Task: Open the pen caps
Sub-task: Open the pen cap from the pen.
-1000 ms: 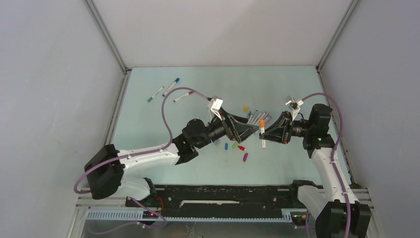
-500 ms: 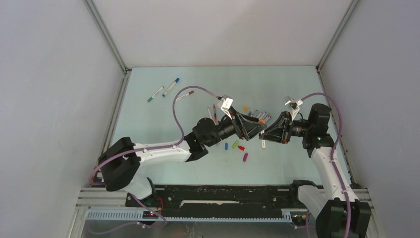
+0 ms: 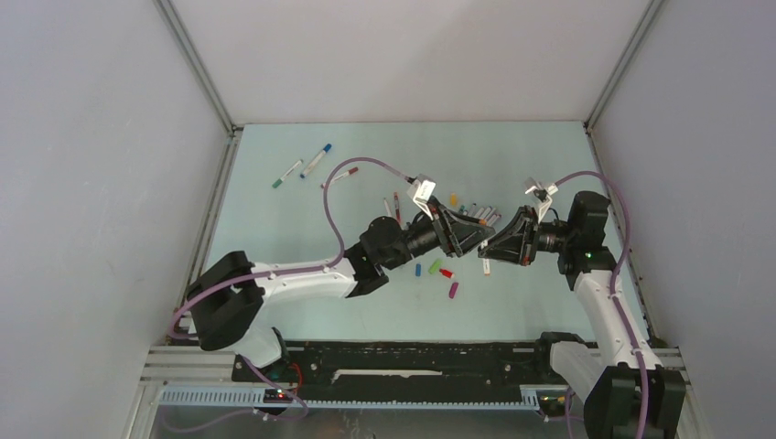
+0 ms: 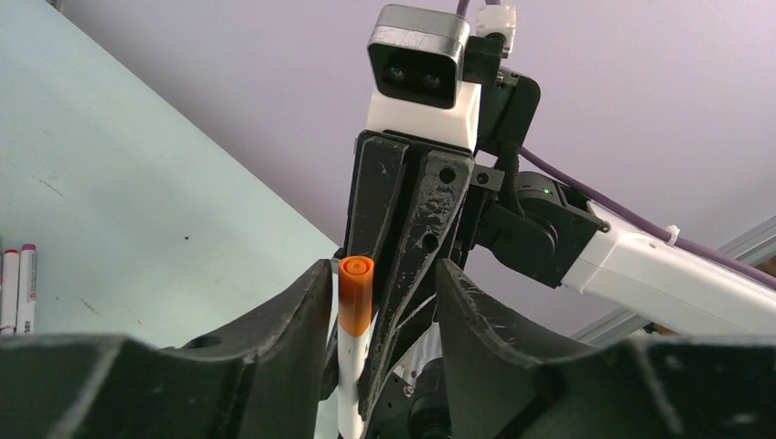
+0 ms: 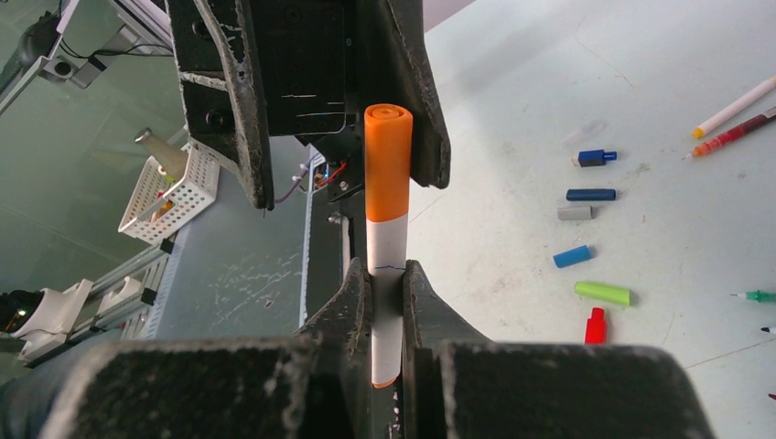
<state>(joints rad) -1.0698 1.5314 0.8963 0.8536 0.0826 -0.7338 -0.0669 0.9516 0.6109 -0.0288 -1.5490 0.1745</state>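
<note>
My right gripper [image 5: 388,273] is shut on the white barrel [image 5: 388,242] of a pen, held upright above the table. The pen's orange cap [image 5: 388,165] sticks out beyond the fingers. My left gripper [image 4: 382,274] faces it with one jaw on each side of that orange cap [image 4: 355,294]. The cap sits near one jaw, with a clear gap to the other. From above, both grippers meet at mid-table [image 3: 482,240]. Loose pen caps lie below: blue [image 3: 418,270], green [image 3: 435,266], red [image 3: 446,273], magenta [image 3: 453,290].
Three capped pens [image 3: 316,160] lie at the far left of the table. A bunch of pens [image 3: 482,215] lies behind the grippers, and an orange cap [image 3: 453,198] beside them. Grey enclosure walls stand on three sides.
My left arm has swung right to meet the right gripper, and its jaws have narrowed around the orange cap. The right gripper has kept hold of the pen almost in place.
</note>
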